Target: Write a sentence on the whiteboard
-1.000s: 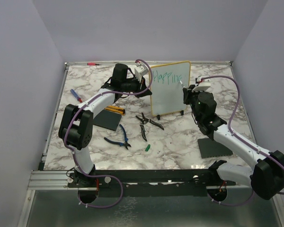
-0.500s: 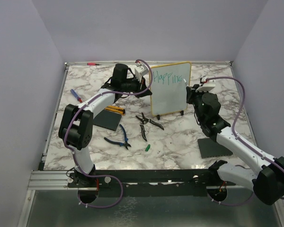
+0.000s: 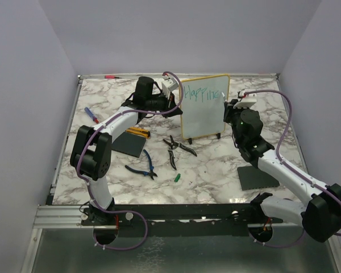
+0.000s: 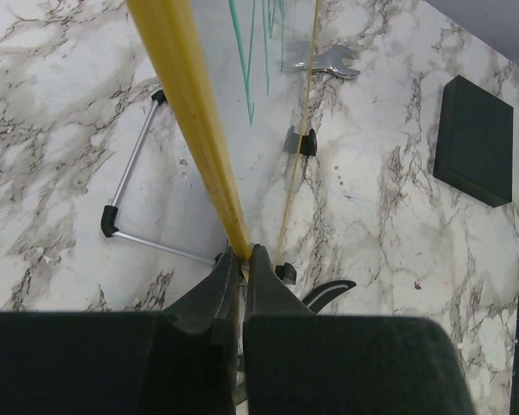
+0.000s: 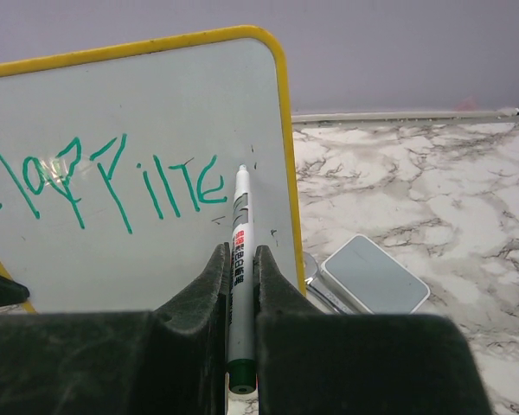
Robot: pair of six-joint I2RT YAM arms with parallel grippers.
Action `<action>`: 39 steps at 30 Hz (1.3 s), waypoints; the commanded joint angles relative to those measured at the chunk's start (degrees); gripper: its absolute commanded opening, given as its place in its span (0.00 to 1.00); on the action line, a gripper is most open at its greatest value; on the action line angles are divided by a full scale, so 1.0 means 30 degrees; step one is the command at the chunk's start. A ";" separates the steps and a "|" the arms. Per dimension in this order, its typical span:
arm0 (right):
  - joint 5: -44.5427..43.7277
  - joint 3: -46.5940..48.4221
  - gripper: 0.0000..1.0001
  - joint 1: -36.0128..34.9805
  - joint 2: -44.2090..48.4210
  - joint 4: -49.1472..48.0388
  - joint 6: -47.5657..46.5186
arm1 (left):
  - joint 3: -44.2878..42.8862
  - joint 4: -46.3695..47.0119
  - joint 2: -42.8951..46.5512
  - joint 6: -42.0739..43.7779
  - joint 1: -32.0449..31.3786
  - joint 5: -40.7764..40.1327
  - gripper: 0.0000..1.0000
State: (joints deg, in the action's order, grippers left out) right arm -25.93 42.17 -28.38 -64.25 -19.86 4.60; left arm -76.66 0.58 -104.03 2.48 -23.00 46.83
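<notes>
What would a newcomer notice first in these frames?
First, the upright yellow-rimmed whiteboard at the back middle of the marble table, with teal writing along its top. The right claw grips a marker pointed at the board just past the last letter, while the left claw pinches the board's left edge. Blue-handled pliers lie loose nearer the arms.

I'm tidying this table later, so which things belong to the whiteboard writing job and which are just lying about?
In use: whiteboard, teal lettering, marker pen.
Lying about: blue-handled pliers, black snips, small green piece, dark pads.
</notes>
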 commanded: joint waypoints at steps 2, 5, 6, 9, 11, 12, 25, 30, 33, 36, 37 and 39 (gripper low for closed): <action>-0.0522 0.0792 0.01 0.0241 -0.0157 -0.0905 -0.0449 | 0.0216 0.0071 0.0865 0.0667 -0.0099 -0.0191 0.00; -0.0446 0.0881 0.01 0.0319 -0.0357 -0.0943 -0.0504 | 0.0213 0.0071 0.0882 0.0667 -0.0097 -0.0168 0.00; -0.0376 0.0942 0.01 0.0353 -0.0403 -0.0940 -0.0533 | 0.0220 0.0071 0.0888 0.0682 -0.0096 -0.0159 0.00; -0.0007 0.1036 0.01 0.0357 -0.0525 -0.0980 -0.0621 | 0.0227 0.0071 0.0893 0.0667 -0.0110 -0.0154 0.00; 0.0279 0.1081 0.01 0.0350 -0.0565 -0.0966 -0.0654 | 0.0213 0.0071 0.0855 0.0667 -0.0096 -0.0147 0.00; 0.0399 0.1040 0.01 0.0349 -0.0583 -0.0943 -0.0695 | 0.0213 0.0071 0.0844 0.0667 -0.0096 -0.0167 0.00; 0.1687 0.0639 0.01 0.0350 -0.0683 -0.0456 -0.0449 | 0.0180 0.0071 0.0858 0.0667 -0.0096 -0.0169 0.00; 0.1840 0.0189 0.01 0.0351 -0.0761 -0.0263 -0.0031 | 0.0165 0.0071 0.0833 0.0668 -0.0096 -0.0169 0.00; 0.1824 -0.0026 0.01 0.0361 -0.0735 -0.0128 0.0117 | 0.0154 0.0071 0.0815 0.0667 -0.0096 -0.0158 0.00; 0.1581 -0.0193 0.01 0.0349 -0.0678 -0.0041 0.0229 | 0.0161 0.0071 0.0806 0.0667 -0.0096 -0.0167 0.00; 0.1448 -0.0254 0.01 0.0356 -0.0610 -0.0007 0.0291 | 0.0173 0.0071 0.0805 0.0667 -0.0099 -0.0166 0.00; 0.1041 -0.0323 0.01 0.0350 -0.0553 0.0037 0.0377 | 0.0185 0.0071 0.0799 0.0682 -0.0096 -0.0164 0.00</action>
State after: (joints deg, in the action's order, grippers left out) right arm -21.71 42.35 -27.64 -65.80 -21.17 4.56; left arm -76.58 0.67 -104.01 2.48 -23.00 46.83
